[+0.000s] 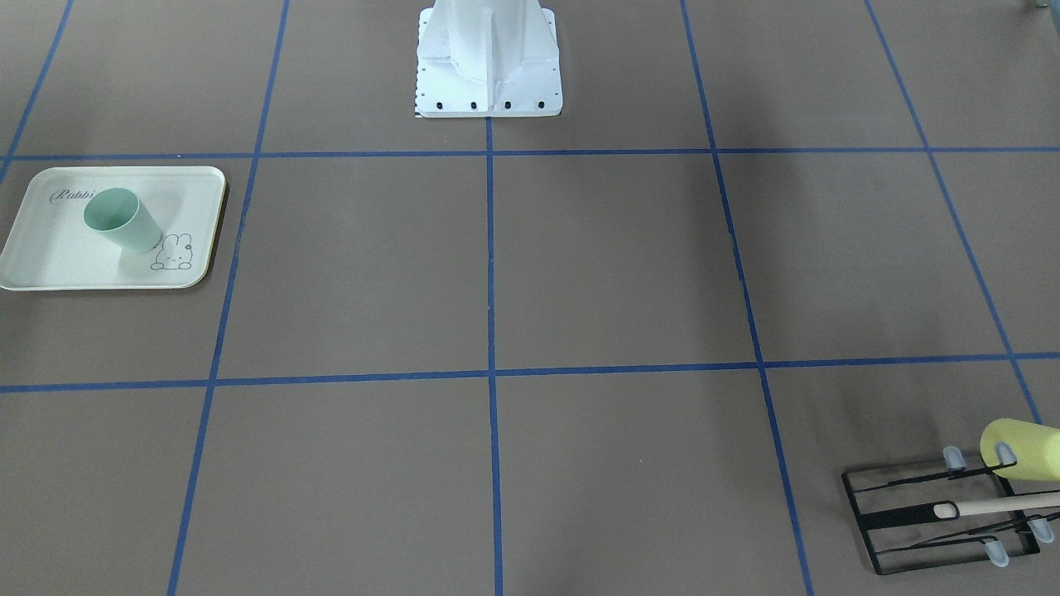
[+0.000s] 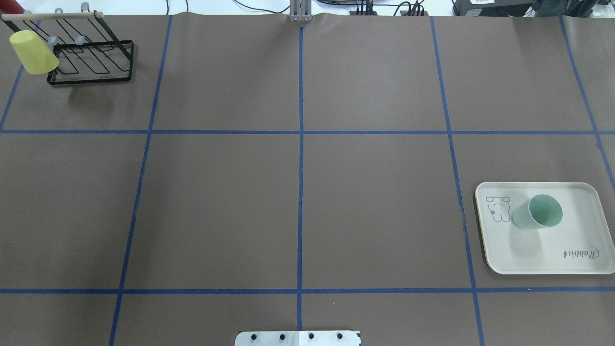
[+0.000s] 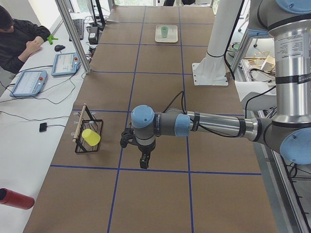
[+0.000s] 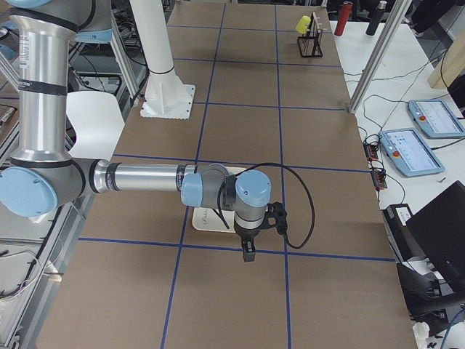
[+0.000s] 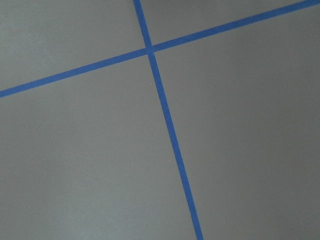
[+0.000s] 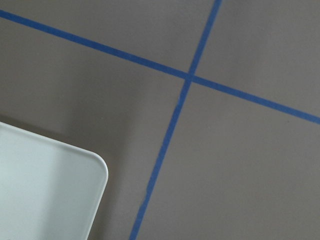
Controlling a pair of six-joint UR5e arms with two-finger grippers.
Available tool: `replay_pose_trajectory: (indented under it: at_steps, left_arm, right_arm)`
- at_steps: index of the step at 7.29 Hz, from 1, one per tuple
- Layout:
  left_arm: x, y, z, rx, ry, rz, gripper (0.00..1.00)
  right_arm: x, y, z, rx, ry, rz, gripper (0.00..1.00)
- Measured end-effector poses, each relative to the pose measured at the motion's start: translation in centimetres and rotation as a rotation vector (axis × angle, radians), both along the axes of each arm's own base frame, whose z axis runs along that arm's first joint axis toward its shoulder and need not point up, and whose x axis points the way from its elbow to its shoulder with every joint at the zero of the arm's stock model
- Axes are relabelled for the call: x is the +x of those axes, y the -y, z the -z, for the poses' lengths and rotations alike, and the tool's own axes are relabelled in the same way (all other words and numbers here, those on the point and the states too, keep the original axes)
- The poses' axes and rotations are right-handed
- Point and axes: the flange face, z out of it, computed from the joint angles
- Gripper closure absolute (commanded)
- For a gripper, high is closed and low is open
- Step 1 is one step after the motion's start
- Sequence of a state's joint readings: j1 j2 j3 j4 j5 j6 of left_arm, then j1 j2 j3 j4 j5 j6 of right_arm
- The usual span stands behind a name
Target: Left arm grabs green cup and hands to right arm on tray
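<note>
The green cup (image 2: 540, 212) stands upright on the tray (image 2: 528, 254), at the right of the table (image 2: 216, 216). My left gripper (image 3: 144, 162) and right gripper (image 4: 249, 254) hang above the table. I cannot tell whether either is open or closed. I judge the handover done, with no further grasp needed.

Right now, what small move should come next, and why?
Probably just retract both arms. The green cup stands upright on the tray, and the left gripper and right gripper hang clear of it; the job looks done.
</note>
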State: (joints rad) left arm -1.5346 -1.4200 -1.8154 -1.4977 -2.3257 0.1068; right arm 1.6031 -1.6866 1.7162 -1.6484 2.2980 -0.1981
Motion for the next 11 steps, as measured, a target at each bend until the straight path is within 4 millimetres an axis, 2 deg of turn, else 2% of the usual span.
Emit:
replay_pose_trajectory:
  at_steps: [3, 11]
  left_arm:
    - [-0.9, -0.5, -1.4, -0.027, -0.026, 0.031, 0.00]
    - [-1.6, -0.2, -0.5, 0.010, -0.029, 0.049, 0.00]
  right_arm:
    - [0.2, 0.2, 0.3, -0.009, 0.000, -0.028, 0.00]
    - [0.1, 0.1, 0.4, 0.013, 0.006, -0.035, 0.00]
